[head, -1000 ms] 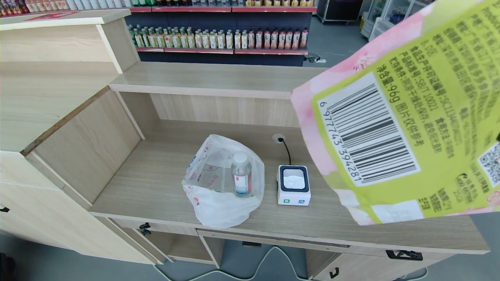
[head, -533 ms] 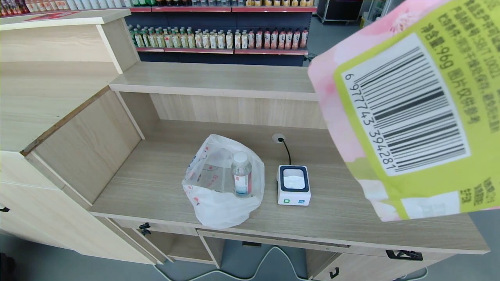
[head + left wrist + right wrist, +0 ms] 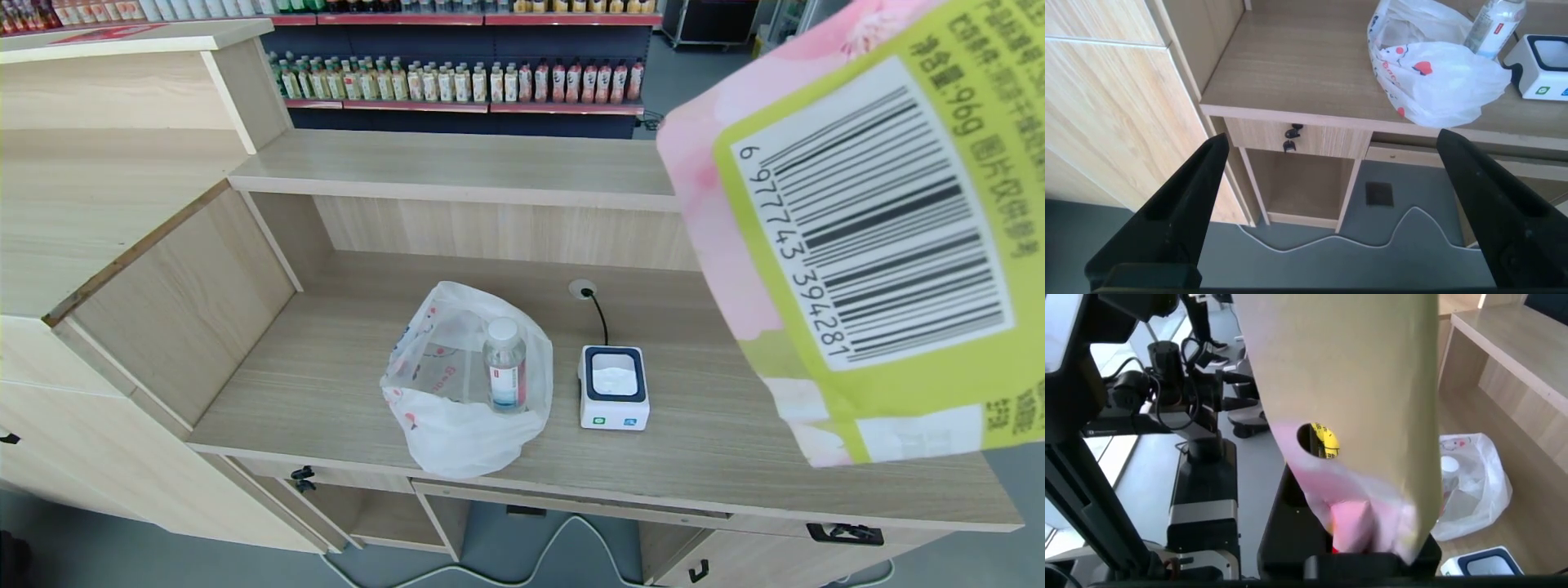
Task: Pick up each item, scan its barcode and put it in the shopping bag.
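Note:
A pink and green snack packet [image 3: 865,229] hangs high at the right, close to the head camera, barcode side facing it. My right gripper [image 3: 1370,539] is shut on the packet. A white plastic shopping bag [image 3: 457,392] lies open on the wooden counter [image 3: 326,376], and a clear water bottle [image 3: 504,365] stands upright in it. Just right of the bag sits the white barcode scanner [image 3: 614,387]. My left gripper [image 3: 1331,212] is open, high in front of the counter's left end, over the floor, with the bag [image 3: 1437,69] farther off.
A black cable [image 3: 600,318] runs from the scanner to a hole at the back of the counter. A raised shelf [image 3: 449,167] and a side wall [image 3: 180,302] bound the recess. A locked drawer [image 3: 1290,139] sits under the counter edge. Store shelves [image 3: 457,82] stand behind.
In the head view the snack packet has moved up and to the right, its barcode now higher in the picture. Bag, bottle and scanner have not moved.

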{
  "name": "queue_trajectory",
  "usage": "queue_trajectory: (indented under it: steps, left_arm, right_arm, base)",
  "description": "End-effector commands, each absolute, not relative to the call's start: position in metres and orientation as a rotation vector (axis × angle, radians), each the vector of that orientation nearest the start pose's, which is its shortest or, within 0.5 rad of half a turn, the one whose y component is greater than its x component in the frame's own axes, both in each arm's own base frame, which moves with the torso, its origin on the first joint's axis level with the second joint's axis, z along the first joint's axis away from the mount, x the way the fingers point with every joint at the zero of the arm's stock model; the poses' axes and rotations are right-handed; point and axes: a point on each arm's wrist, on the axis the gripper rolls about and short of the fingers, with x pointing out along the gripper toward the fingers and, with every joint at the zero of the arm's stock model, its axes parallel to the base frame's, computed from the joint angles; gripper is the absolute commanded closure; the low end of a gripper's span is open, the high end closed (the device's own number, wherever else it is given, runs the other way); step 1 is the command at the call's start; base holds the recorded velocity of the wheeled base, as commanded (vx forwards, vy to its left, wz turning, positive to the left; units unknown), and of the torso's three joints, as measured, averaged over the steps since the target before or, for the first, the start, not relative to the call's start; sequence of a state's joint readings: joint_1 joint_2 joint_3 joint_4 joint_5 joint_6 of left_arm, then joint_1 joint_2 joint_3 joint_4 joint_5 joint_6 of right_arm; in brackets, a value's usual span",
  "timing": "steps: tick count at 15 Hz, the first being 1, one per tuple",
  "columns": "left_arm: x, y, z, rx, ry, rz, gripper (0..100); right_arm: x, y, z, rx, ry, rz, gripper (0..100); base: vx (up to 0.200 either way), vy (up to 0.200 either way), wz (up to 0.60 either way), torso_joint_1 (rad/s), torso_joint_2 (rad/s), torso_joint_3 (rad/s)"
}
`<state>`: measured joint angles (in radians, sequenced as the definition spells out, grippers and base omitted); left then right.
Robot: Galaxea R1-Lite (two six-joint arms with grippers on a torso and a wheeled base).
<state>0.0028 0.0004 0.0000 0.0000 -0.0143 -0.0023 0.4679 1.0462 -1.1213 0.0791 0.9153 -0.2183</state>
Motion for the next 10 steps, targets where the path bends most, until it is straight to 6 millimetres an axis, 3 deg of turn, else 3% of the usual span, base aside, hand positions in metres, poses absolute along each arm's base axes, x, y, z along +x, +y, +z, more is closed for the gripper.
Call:
queue_trajectory:
  steps: [1,10]
  left_arm:
    - [-0.023,0.000,0.075,-0.003,0.000,-0.012,0]
    - [-0.023,0.000,0.075,-0.003,0.000,-0.012,0]
  right_arm:
    - [0.088,0.064,0.347,-0.182,-0.152,1.379,100]
    - [0.077,0.054,0.342,-0.186,-0.157,1.329,100]
  base:
    - [0.000,0.000,0.00,0.000,0.00,0.000]
    - [0.000,0.000,0.00,0.000,0.00,0.000]
